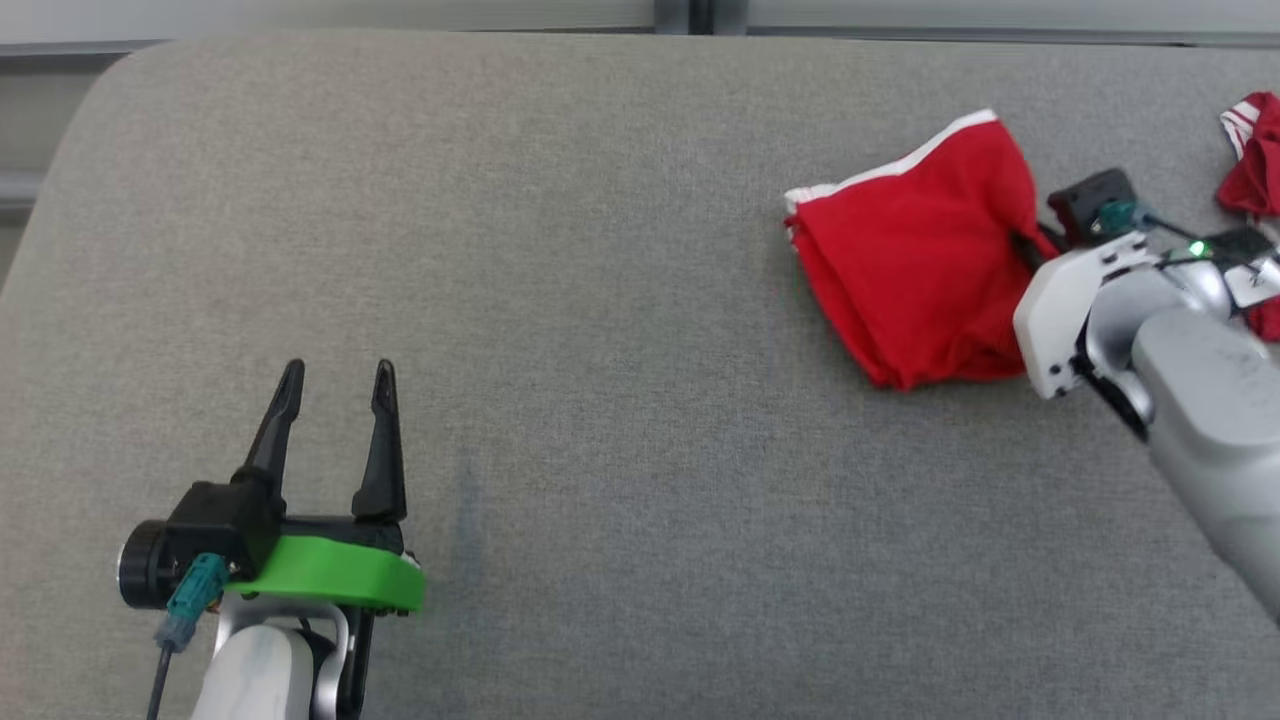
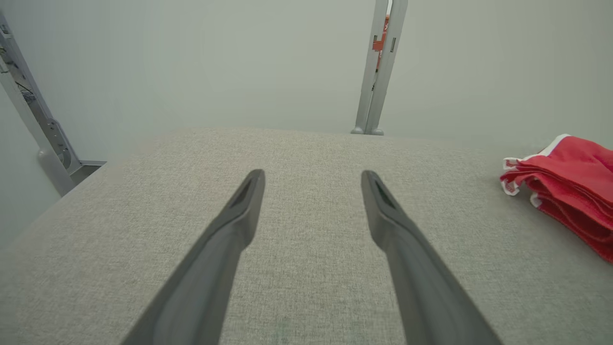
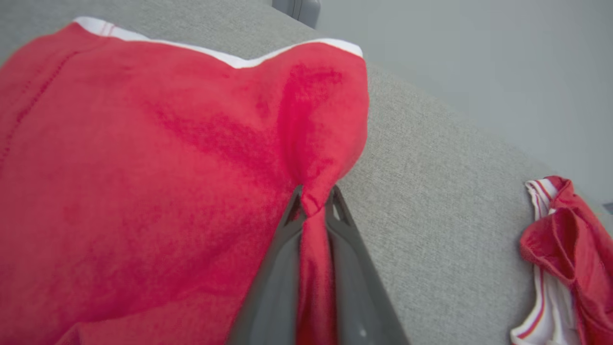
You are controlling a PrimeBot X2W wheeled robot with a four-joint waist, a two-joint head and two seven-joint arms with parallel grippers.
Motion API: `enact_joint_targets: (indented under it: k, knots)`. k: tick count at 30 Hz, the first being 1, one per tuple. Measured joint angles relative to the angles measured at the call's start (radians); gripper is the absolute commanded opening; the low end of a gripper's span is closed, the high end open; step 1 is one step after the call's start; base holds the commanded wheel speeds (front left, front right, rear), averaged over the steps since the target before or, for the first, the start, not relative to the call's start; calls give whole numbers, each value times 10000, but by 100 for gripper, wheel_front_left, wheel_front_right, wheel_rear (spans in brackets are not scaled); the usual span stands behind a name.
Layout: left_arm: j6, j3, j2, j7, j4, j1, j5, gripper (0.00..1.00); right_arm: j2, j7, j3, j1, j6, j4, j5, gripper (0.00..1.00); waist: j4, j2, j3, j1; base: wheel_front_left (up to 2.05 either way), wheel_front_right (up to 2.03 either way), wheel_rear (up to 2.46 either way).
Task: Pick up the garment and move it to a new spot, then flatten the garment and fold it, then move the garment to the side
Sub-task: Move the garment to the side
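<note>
The garment [image 1: 915,265] is a red cloth with white trim, lying folded at the right of the grey table [image 1: 560,300]. My right gripper [image 1: 1030,245] sits at its right edge. The right wrist view shows that gripper [image 3: 313,201] shut on a pinched fold of the garment [image 3: 143,167], red cloth running down between its fingers [image 3: 275,268]. My left gripper [image 1: 335,385] stands open at the lower left, far from the cloth, with nothing between its fingers [image 2: 230,225]. The left wrist view has that open gripper [image 2: 311,187] over bare table, the garment [image 2: 570,182] off to its right.
A second red and white cloth [image 1: 1255,150] lies at the table's far right edge, also seen as a crumpled heap [image 3: 560,258] in the right wrist view. A grey upright post [image 2: 380,67] stands behind the table. The table's rounded back left corner [image 1: 110,90] is near.
</note>
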Motion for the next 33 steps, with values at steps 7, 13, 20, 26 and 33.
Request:
enact_joint_targets:
  k: [7,13,20,26,33]
  knots:
    - [17,-31,244,-36,-608,-522,159,100,-1877,288,1225,-1268,-2,-1300,823,0,-602,0,948,1,0,0,0]
    - [92,19,543,125,-1327,-709,282,100,-3436,462,1565,-2103,-2,-2132,1423,0,-1325,0,1650,1,0,0,0]
    - [146,73,928,575,-2144,-773,445,100,-4713,585,1509,-2731,-2,-2451,1933,0,-2047,0,2524,1,0,0,0]
    - [196,63,1154,846,-2736,-836,527,100,-5118,612,1603,-3094,0,-2104,2123,0,-2499,0,3194,2,0,0,0]
    - [234,63,1325,1035,-3252,-835,539,100,-5089,119,1787,-3664,0,-1358,1889,0,-2838,0,3622,1,0,0,0]
